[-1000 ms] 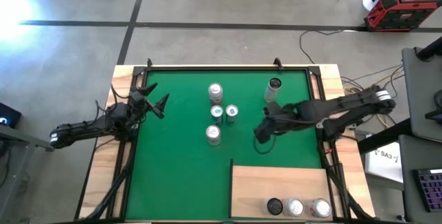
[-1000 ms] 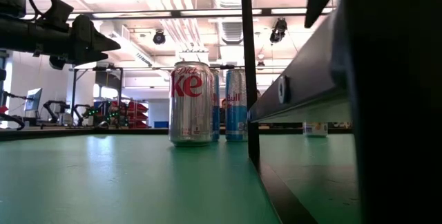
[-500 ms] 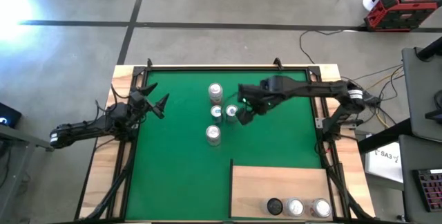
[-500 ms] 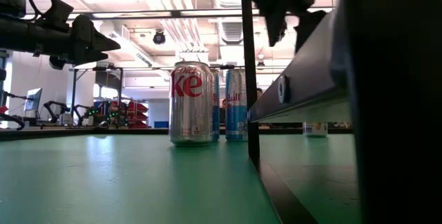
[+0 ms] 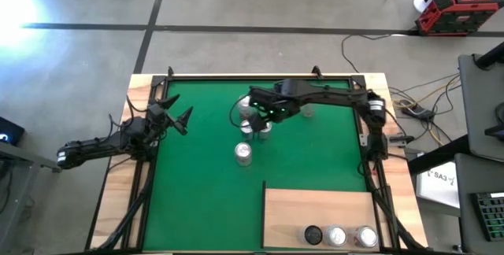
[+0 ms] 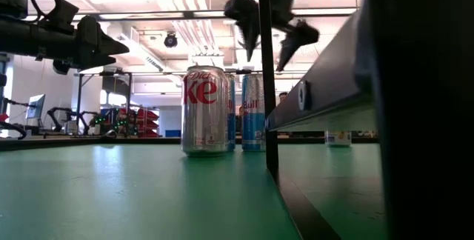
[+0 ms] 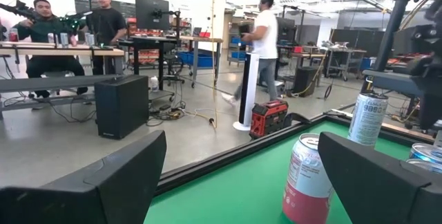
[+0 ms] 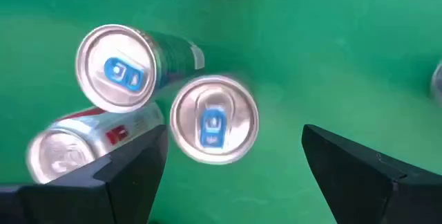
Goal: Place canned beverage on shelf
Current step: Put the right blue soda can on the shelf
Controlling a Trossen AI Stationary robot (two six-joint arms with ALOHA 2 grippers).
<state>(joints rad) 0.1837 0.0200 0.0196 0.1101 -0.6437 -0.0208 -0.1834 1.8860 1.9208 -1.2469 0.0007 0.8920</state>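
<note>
Several cans stand upright in a cluster on the green mat (image 5: 197, 184): two blue-tabbed cans (image 8: 114, 68) (image 8: 214, 119), a Diet Coke can (image 6: 205, 110) and a pink can (image 7: 307, 179). My right gripper (image 5: 254, 116) is open and hovers above this cluster, fingers pointing down, touching nothing; it also shows in the right wrist view (image 8: 231, 175) and the low view (image 6: 266, 53). My left gripper (image 5: 179, 117) is open and empty over the mat's left side. The pale wooden shelf (image 5: 315, 206) lies at the near right.
Three cans (image 5: 337, 236) stand in a row on the shelf's near edge. Another can (image 6: 338, 138) stands farther right on the mat. Wooden rim strips (image 5: 118, 200) border the mat. People show in the room beyond, in the left wrist view (image 7: 266, 44).
My right gripper has swung from the mat's right middle toward the table's left and far edges and now hangs over the can cluster, still open. The cans and my left arm have not moved.
</note>
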